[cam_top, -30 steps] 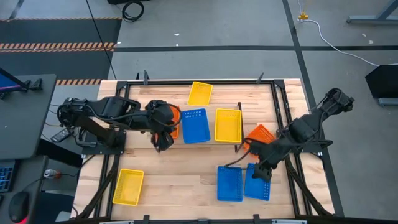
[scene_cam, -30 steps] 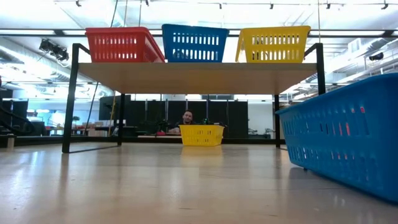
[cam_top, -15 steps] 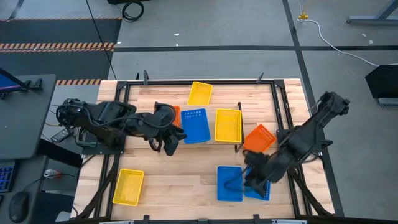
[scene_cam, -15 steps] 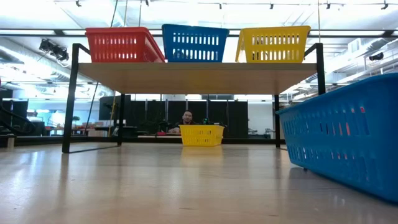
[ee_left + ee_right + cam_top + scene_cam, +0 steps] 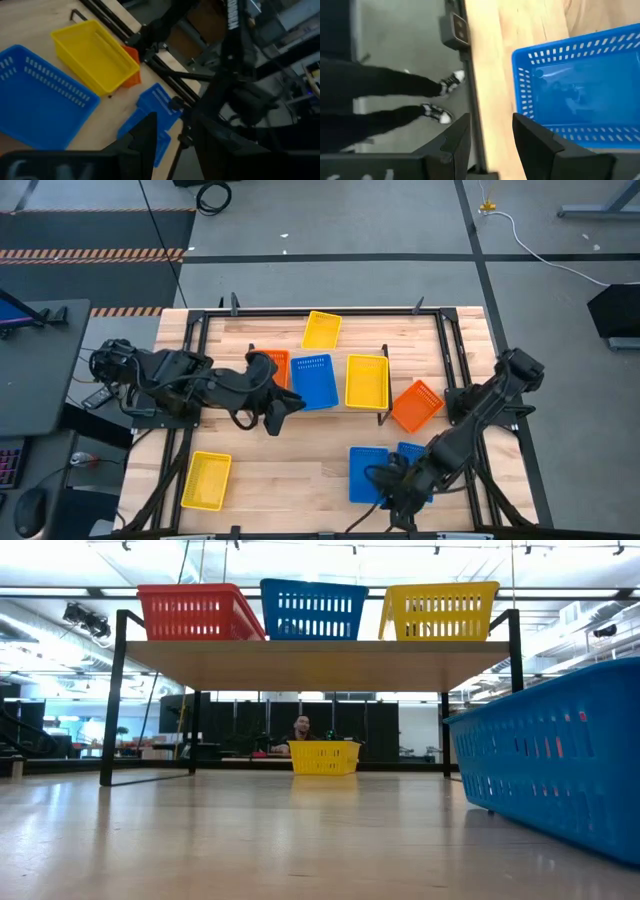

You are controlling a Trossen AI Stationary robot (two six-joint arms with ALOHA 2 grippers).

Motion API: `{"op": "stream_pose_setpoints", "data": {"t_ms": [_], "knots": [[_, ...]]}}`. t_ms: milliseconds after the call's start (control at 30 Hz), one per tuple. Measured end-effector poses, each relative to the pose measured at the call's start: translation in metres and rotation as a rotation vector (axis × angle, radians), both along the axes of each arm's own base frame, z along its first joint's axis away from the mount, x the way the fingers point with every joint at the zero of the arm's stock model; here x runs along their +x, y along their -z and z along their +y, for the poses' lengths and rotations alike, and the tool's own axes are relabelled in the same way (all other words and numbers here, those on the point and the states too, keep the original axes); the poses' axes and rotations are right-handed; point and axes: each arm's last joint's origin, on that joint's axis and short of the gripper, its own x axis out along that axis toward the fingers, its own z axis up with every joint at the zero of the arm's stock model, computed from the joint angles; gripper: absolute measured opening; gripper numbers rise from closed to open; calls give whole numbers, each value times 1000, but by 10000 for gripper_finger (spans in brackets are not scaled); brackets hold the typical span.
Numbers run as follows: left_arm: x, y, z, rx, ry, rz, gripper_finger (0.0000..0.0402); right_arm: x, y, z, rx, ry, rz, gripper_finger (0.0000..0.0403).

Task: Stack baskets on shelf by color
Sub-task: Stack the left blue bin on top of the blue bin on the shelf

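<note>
1. Since a second ago my right arm has swung from beside the orange basket (image 5: pixel 416 405) down to the tabletop's (image 5: pixel 290 480) near edge; right end effector (image 5: pixel 385 488) now sits at about 5 o'clock on the tabletop, over the near end of the two blue baskets (image 5: pixel 368 473).
2. Right wrist view: fingers (image 5: pixel 535 145) apart, nothing between them, one blue basket (image 5: pixel 575 90) off to the right, tabletop edge and a person's legs on the floor beyond.
3. Left arm has also moved, from over the orange basket on the shelf (image 5: pixel 275 365) out toward centre; left end effector (image 5: pixel 272 418) is now just off the shelf's near-left corner. Fingers look apart and empty in the left wrist view.
4. Shelf (image 5: pixel 320 655) state unchanged: one orange, one blue (image 5: pixel 314 380), one yellow (image 5: pixel 366 380) basket in a row, seen from both high and low views.
5. Loose baskets: yellow at 12 o'clock (image 5: pixel 321 329), yellow at 7 o'clock (image 5: pixel 205 479), orange at 3 o'clock, two blue at 5 o'clock.
6. My read: right arm skipped the orange basket and is lining up on a blue one; next step is close on its rim, then lift to the blue basket on the shelf. Nothing is stacked yet, so it's early.
</note>
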Motion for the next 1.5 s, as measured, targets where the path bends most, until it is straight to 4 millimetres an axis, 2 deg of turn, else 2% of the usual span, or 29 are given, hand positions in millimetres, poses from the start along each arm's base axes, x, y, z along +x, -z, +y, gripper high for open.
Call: {"op": "stream_pose_setpoints", "data": {"t_ms": [267, 433, 600, 800, 967, 1100, 1300, 1500], "knots": [[2, 6, -21, 50, 85, 13, 125, 12, 49, 19, -8, -86, 151, 150], [12, 11, -31, 64, 107, -4, 125, 13, 68, 21, -50, -70, 208, 150], [24, 13, -46, 85, 153, -64, 125, 14, 68, 21, -109, -68, 160, 150], [38, 21, -57, 87, 129, -95, 118, 13, 66, 21, -89, -79, 173, 150], [41, 21, -69, 74, 150, -138, 117, 12, 38, 22, -51, -94, 88, 150], [43, 25, -70, 82, 135, -124, 117, 12, 20, 21, -142, -118, -59, 148], [47, 26, -68, 57, 108, -130, 116, 11, 30, 19, -231, -114, -101, 152], [45, 25, -72, 50, 121, -141, 116, 2, 48, 21, -254, -114, -118, 187]]}}
